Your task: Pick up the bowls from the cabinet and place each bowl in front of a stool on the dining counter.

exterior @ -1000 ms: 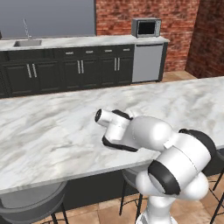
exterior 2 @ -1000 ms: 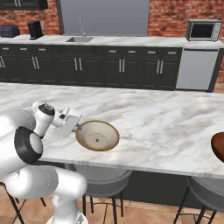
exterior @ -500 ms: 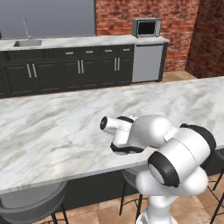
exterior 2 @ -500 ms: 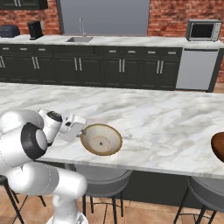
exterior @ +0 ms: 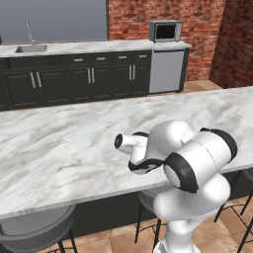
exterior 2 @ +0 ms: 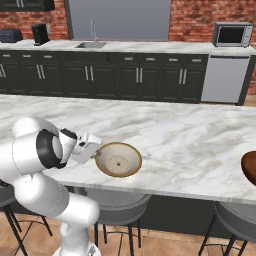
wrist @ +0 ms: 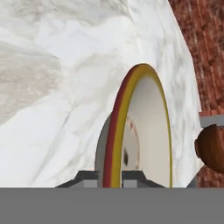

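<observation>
**Cream bowl gripped by its rim, near edge of bench**

Cream bowl (exterior 2: 118,159): wide and shallow, pale cream inside with a small darker spot at the centre, tan rim all round. It sits at the near edge of the marble bench (exterior 2: 190,145), tipped so that its inside faces the right base camera. In the hand view the same bowl (wrist: 148,135) is seen edge-on: the rim runs as a yellow band with a reddish-brown band beside it, and the cream interior faces right.

Pincer (exterior 2: 96,153): narrow, clamped on the bowl's rim at its left side as the right base view shows it. In the hand view the rim passes straight between the two fingertips (wrist: 89,178).

Second bowl (exterior 2: 249,167): glossy reddish-brown, deeper, on the bench at the right edge of the right base view, well apart from the cream one. It shows as a dark brown round shape (wrist: 211,148) in the hand view.

Below the bench edge: grey padded stool (exterior 2: 115,202) under the cream bowl, another stool (exterior 2: 235,220) under the brown bowl.

Background: black base cabinets (exterior 2: 125,80), sink (exterior 2: 91,45), microwave (exterior 2: 232,35), brick wall (exterior: 163,12).
</observation>
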Robot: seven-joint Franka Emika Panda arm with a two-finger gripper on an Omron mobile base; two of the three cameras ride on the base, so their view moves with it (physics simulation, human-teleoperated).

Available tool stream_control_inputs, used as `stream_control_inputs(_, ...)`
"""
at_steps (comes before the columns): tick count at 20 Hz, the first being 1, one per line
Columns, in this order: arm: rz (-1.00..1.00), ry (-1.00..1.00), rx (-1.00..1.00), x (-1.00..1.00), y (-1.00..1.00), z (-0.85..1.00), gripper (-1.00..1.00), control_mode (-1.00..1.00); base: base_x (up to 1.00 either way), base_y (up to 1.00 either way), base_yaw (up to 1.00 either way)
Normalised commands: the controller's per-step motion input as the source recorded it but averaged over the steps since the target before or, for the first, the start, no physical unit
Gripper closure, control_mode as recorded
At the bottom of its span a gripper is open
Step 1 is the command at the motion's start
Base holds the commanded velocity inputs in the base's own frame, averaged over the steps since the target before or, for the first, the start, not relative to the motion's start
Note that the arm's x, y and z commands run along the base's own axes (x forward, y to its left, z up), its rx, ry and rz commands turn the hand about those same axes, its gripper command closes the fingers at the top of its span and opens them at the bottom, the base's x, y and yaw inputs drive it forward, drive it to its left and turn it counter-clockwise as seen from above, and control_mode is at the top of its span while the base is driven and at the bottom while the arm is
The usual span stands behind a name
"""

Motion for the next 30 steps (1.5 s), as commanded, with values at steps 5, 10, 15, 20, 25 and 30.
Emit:
stream_control_inputs(5, 0.0, 0.0, 0.0, 0.22, 0.0, -0.3, 1.0, -1.0, 0.0, 0.0, 0.0)
stream_control_inputs(10, 0.0, 0.0, 0.0, 0.02, 0.0, -0.06, 1.0, -1.0, 0.0, 0.0, 0.0)
stream_control_inputs(15, 0.0, 0.0, 0.0, 0.0, 0.05, 0.0, 1.0, -1.0, 0.0, 0.0, 0.0)
stream_control_inputs(20, 0.0, 0.0, 0.0, 0.0, 0.22, -0.01, 1.0, -1.0, 0.0, 0.0, 0.0)
stream_control_inputs(25, 0.0, 0.0, 0.0, 0.0, 0.28, -0.03, -1.0, -1.0, 0.0, 0.0, 0.0)
stream_control_inputs(30, 0.0, 0.0, 0.0, 0.0, 0.03, 0.0, -1.0, -1.0, 0.0, 0.0, 0.0)
